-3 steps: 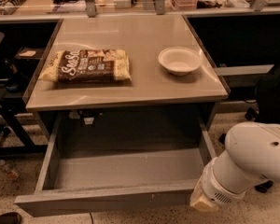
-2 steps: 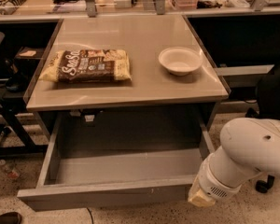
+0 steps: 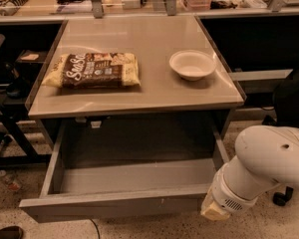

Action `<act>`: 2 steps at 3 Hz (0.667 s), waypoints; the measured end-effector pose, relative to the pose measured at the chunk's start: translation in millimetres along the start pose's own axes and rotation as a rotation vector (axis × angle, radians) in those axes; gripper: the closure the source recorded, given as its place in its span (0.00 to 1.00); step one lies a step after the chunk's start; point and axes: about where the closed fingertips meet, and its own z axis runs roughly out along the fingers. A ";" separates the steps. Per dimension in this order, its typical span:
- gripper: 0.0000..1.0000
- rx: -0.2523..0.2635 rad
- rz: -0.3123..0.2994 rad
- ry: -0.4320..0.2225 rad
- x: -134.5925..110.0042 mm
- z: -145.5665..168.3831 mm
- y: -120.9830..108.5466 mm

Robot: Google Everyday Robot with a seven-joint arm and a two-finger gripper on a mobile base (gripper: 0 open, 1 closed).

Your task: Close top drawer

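Drawer (image 3: 114, 205) is pulled far out under the table (image 3: 139, 31), with its front at the bottom of view, well forward of the tabletop edge. Not closed yet.

Risks from here:
- The contact sits at the far right end of a wide front, so an off-centre push could rack the drawer on its slides and jam it (my guess, slides not visible).
- The front is flat with no handle, so contact could slide off the right corner and the push would miss.
- A hard shove could jolt the table and shift the bowl (image 3: 192, 64).

Drawer look: grey, shallow, nearly as wide as the table. Plain front with a few small pale scuffs. Inside shows only a bare grey floor.

Gripper (image 3: 213, 212) is at the right end of the front, low, on the end of the white arm (image 3: 269, 158). Whether it's open or closed, can't tell.

On top: the chip bag (image 3: 93, 69) is left, the bowl is right, and they're well apart.
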 end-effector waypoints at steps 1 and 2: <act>0.36 0.000 0.000 0.000 0.0 0.0 0.0; 0.11 0.000 0.000 0.000 0.0 0.0 0.0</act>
